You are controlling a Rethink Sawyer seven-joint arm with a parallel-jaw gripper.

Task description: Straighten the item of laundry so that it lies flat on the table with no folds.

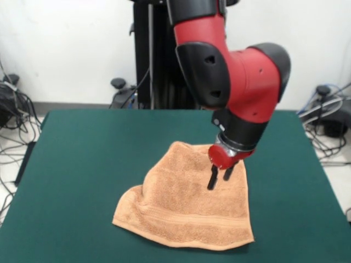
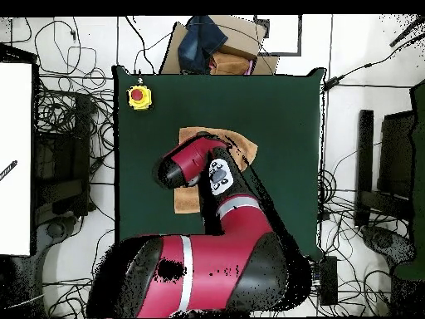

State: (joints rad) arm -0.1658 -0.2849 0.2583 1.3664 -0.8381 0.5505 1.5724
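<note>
While the peach terry towel (image 1: 186, 211) lies rumpled at lower centre of the green table (image 1: 82, 164), the gripper (image 1: 220, 178) hangs over it, fingers slightly apart, holding nothing.

Dark green counter (image 1: 82, 164), felt-like top, fills most of the front view. One peach-orange towel (image 1: 181, 213) lies on it, lower centre-right of the frame, reaching almost to the bottom edge. Towel is not flat: left corner is humped and curled, upper part rumpled, woven band runs along the lower hem. In the overhead view the counter (image 2: 282, 125) also carries a yellow box with a red button (image 2: 139, 97) at its upper left corner, well apart from the towel (image 2: 199, 134), which shows only partly beneath the arm.
</note>
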